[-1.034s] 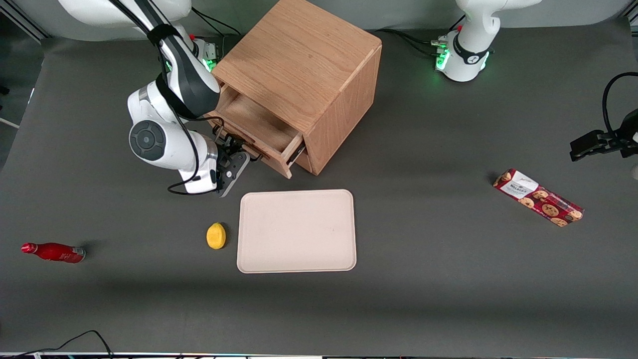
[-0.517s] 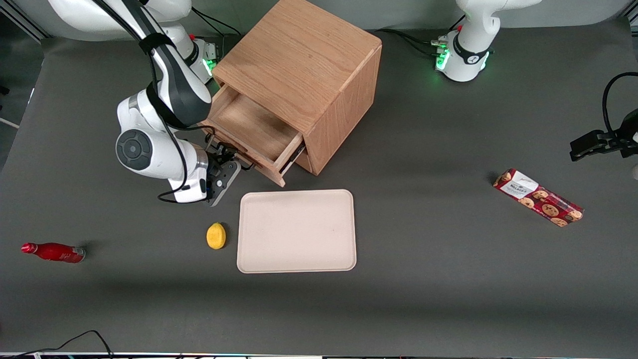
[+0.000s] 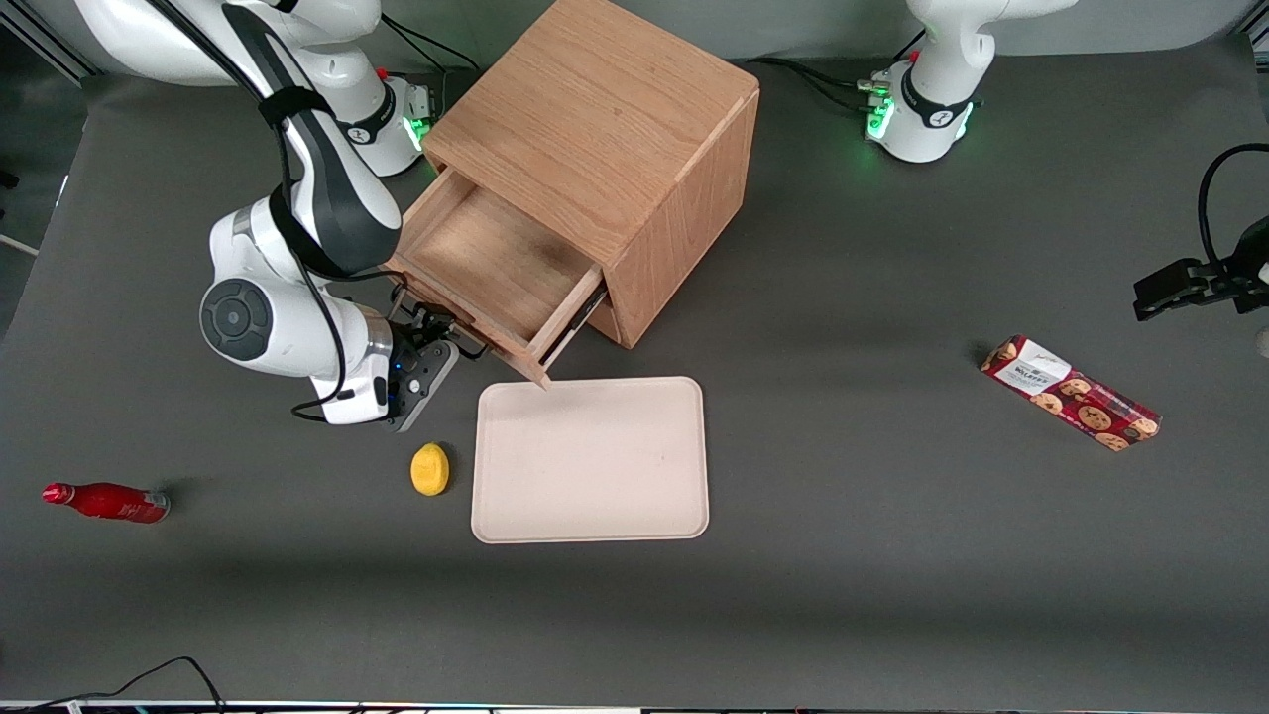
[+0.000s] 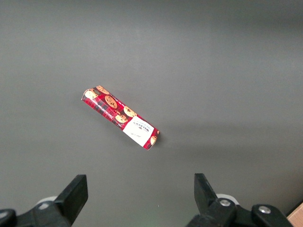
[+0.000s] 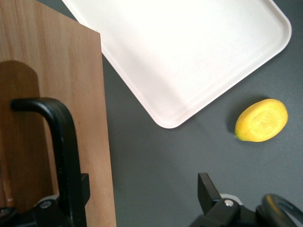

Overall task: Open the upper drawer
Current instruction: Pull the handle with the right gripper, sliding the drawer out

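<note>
A: Where is the gripper [image 3: 428,342] now?
B: At the front of the upper drawer [image 3: 483,268], with the black handle [image 5: 64,156] between its fingers. One finger sits against the bar and the other [image 5: 208,191] stands well off it, so the fingers are apart, hooked round the handle and not clamped on it

A: What changed in the last second?
B: The arm has drawn back from the cabinet [image 3: 615,139] and the drawer has come with it. More of its bare wooden floor shows than a moment ago, and its front corner now reaches the edge of the tray [image 3: 591,458]

A: And near the gripper?
B: The lemon [image 3: 429,468] lies just below it, nearer the front camera, beside the tray

A: So the task?
B: Still under way, I'd judge; the drawer looks open about half its length
</note>
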`<control>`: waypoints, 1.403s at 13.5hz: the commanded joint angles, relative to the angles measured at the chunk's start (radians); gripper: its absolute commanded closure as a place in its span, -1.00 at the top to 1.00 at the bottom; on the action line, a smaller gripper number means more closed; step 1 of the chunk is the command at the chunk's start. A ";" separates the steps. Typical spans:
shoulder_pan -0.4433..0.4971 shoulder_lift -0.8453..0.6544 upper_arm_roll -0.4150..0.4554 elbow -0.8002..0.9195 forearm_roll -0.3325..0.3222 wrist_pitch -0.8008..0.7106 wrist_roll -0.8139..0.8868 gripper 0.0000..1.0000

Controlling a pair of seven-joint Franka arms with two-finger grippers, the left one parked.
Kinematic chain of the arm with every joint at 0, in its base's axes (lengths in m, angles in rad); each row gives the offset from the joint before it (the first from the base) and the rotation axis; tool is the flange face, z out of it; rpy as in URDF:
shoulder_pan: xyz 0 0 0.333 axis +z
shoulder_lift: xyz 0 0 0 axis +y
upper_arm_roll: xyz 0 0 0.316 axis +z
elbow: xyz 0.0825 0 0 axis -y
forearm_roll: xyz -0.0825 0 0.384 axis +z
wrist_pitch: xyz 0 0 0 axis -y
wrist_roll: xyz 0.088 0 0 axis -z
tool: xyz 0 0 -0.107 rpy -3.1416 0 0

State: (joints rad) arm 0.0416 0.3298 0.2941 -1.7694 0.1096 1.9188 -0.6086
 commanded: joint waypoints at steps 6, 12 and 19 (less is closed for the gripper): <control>0.012 0.060 -0.058 0.105 -0.033 -0.012 -0.060 1.00; 0.009 0.095 -0.085 0.179 -0.042 -0.041 -0.082 1.00; 0.004 0.137 -0.101 0.234 -0.057 -0.043 -0.092 1.00</control>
State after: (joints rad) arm 0.0419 0.4378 0.2034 -1.5854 0.0671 1.9019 -0.6727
